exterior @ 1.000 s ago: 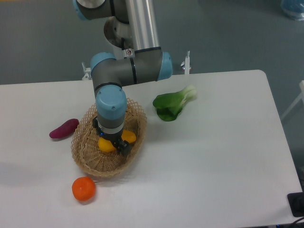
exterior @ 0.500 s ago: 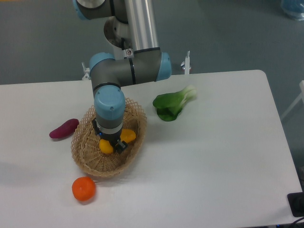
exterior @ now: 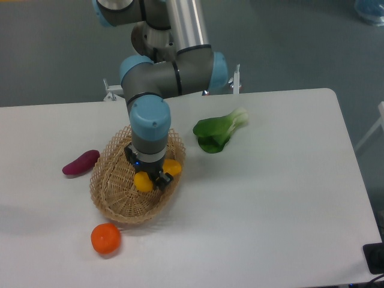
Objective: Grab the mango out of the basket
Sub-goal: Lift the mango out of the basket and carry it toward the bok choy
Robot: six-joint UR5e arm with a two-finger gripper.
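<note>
Gripping the smooth yellow-orange mango (exterior: 144, 181), the end effector (exterior: 151, 178) hangs inside the tan woven wicker basket (exterior: 111, 195); next comes lifting it out.

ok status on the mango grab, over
Gripper shut on the mango, over the basket. Whether the mango is clear of the basket floor: cannot tell. Nothing in the way; tangerine and sweet potato outside the basket.

A white table (exterior: 270, 198) with rounded corners filled most of the view under even, soft light. Behind it lay a dull grey-green floor (exterior: 288, 42). A pale blue object (exterior: 369, 11) sat cut off at the top right corner, and a small dark item (exterior: 375, 257) showed at the lower right edge.
</note>
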